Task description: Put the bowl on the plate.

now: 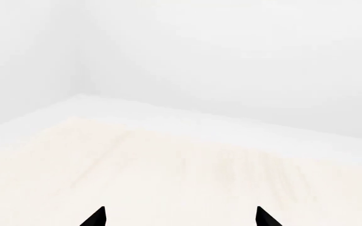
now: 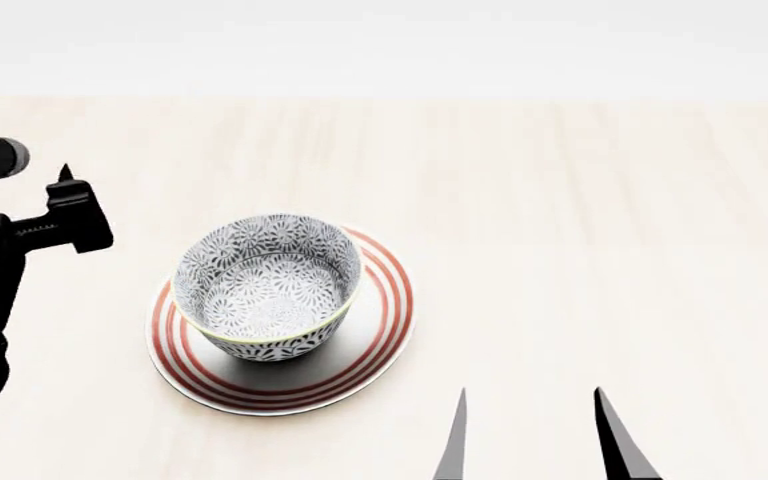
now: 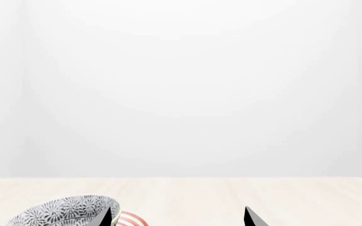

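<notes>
On the worktop [image 2: 598,220] the bowl [image 2: 268,285] is seated upright on the plate [image 2: 379,335], both claws, left [image 1: 179,216] and right [image 2: 544,440], are spread and empty, so a clear, contact-free withdrawal is advised.

From my console I see a pale, cream-coloured wooden table [image 2: 598,200] with faint lengthwise grain filling most of the head view; its far edge meets a plain white band at the top of that view. Through the left wrist view the tabletop ends at a whitish border, and behind it two bare white walls [image 1: 231,61] meet in a soft vertical corner; the right wrist view shows the same blank white wall rising above the table's far edge. The light is even and diffuse, bright all over; I see only soft shadows.
</notes>
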Tool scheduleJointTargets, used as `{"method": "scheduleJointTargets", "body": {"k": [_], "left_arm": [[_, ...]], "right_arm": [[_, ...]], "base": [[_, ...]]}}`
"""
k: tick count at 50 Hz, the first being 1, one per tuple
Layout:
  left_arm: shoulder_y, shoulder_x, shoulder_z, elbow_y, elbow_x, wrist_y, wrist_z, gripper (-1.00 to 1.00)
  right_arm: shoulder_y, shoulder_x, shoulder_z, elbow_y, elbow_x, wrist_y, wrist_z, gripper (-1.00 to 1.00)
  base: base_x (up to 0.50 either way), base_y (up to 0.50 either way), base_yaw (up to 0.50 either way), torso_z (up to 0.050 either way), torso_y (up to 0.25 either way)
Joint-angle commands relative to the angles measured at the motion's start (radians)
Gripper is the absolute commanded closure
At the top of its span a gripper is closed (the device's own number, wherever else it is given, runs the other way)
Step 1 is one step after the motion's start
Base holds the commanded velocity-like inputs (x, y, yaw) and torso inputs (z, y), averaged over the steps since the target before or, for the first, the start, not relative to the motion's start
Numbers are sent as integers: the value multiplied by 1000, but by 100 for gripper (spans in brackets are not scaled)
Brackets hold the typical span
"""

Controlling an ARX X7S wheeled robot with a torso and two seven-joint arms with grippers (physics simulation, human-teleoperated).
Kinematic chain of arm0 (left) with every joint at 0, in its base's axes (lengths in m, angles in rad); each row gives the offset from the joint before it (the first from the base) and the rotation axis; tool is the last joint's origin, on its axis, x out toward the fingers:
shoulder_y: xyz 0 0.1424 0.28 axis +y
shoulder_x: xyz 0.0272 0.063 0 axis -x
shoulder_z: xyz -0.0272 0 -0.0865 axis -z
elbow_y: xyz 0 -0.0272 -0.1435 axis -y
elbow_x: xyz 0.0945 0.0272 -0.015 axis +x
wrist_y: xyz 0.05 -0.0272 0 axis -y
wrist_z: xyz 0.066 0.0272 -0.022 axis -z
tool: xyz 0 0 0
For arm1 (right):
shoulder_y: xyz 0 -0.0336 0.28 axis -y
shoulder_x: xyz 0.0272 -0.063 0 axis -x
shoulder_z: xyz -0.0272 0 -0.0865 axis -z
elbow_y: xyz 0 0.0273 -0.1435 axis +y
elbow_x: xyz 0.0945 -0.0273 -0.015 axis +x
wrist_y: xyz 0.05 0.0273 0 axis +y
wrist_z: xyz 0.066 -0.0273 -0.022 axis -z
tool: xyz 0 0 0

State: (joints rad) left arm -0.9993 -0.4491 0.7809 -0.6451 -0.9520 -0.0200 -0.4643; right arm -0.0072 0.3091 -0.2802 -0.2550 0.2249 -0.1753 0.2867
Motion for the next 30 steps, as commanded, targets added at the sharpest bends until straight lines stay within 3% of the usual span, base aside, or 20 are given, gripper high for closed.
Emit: {"method": "scheduleJointTargets", "body": {"k": [1,7,12,22,30], "left_arm": [[261,-245,-19,482,125,85,-250,-100],[399,-317,-6,619,223,160,-370,-100],[498,-332,14,655,286,215,-423,-100],[682,-293,76,611,465,350,-504,-100],[739,-250,87,582,744,487,-626,-100]], "right_arm": [[0,-14,12,-5,-22,3,-14,-100],[-3,-14,5,-6,-26,2,-12,-100],[-1,-13,2,-2,-26,0,-12,-100],[-2,-17,-10,20,-43,-13,-7,-100],[-1,-24,-22,65,-55,-40,-9,-100]], "base": [[0,0,0,0,0],[0,0,0,0,0],[0,0,0,0,0],[0,0,0,0,0],[0,0,0,0,0]]}}
